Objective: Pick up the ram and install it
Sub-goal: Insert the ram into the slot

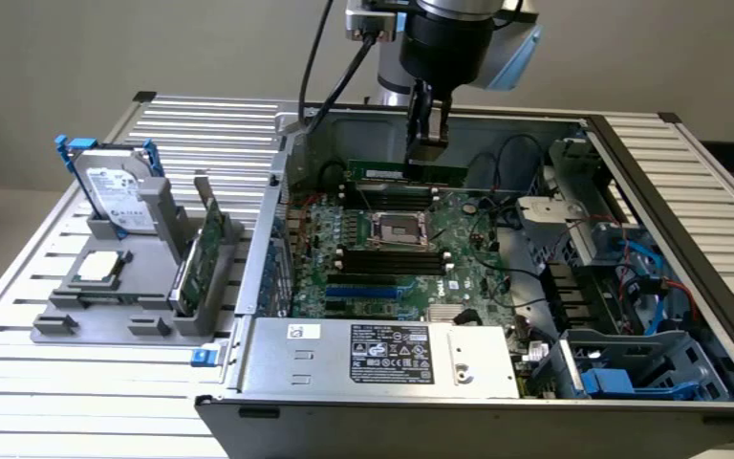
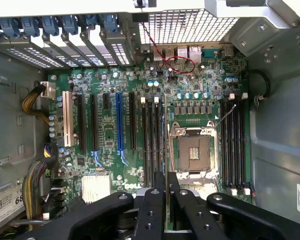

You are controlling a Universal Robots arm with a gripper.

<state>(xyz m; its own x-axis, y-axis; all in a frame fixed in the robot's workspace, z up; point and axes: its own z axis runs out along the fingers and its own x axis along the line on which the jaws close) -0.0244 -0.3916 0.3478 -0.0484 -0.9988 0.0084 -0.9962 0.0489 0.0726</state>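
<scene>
Nearest the exterior camera, a grey power-supply cover (image 1: 393,352) with labels closes the front of the open computer case (image 1: 280,191). Beyond it lies the green motherboard (image 1: 469,258) with its bare processor socket (image 1: 405,229).

Farther back, the gripper (image 1: 428,145) hangs over the far end of the board. Its fingers are drawn narrow on the upper edge of the ram (image 1: 386,172). The ram lies lengthwise just under the fingertips, above the far memory slots; whether it touches a slot I cannot tell.

To the exterior view's left, outside the case, a grey holder (image 1: 99,320) carries a silver hard drive with blue handles (image 1: 118,196) and a wider green card (image 1: 204,256), both standing on edge.

From the wrist, the black fingers (image 2: 152,210) stand close together with a thin edge between them. They are above the dark memory slots (image 2: 152,135) that run beside the socket.
</scene>
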